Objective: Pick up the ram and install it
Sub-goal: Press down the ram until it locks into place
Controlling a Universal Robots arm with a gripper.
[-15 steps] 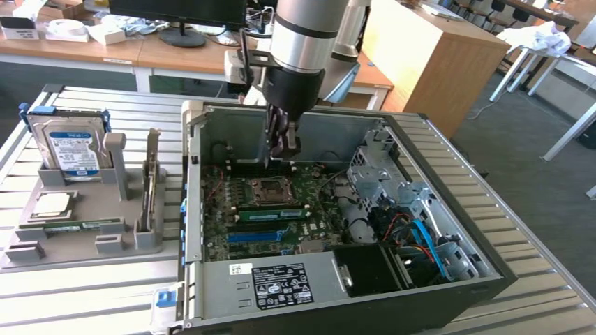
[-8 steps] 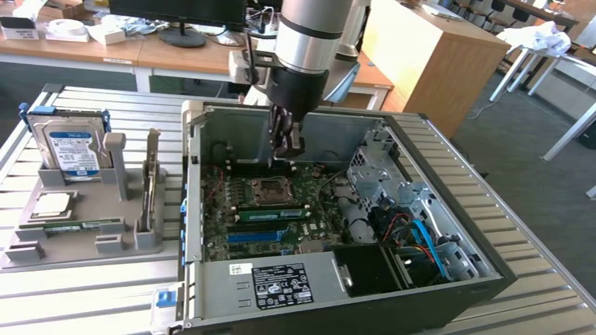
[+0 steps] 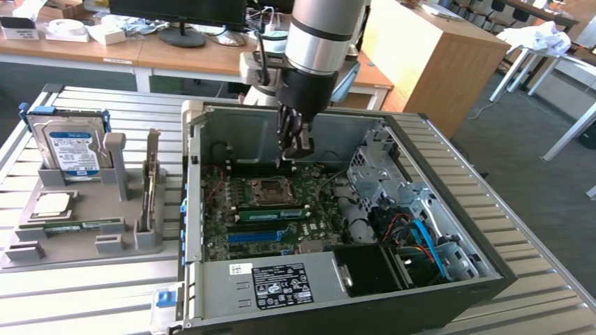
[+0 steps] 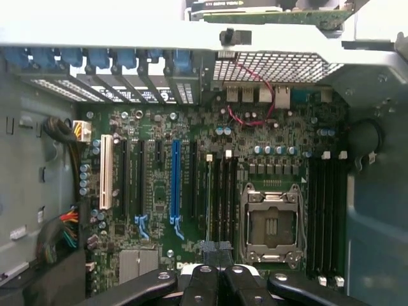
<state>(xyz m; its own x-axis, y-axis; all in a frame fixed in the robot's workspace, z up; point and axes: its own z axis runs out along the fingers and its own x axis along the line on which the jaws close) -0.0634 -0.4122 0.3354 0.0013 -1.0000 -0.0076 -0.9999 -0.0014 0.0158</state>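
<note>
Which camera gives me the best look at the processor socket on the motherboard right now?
The wrist view: it looks straight down on the processor socket, showing its metal frame and dark centre plainly. The exterior view shows the same socket at a slant, with less detail.

The open computer case (image 3: 373,209) leaves room above its motherboard (image 4: 191,191); the drive cage (image 3: 391,174) crowds the exterior view's right; case walls ring it.

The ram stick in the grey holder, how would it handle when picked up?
The ram is a thin flat board: probably light and fairly stiff, but likely fragile if bent. Standing on its long edge in the grey holder, it should not roll. Its narrow edges might slip in a grip.
</note>
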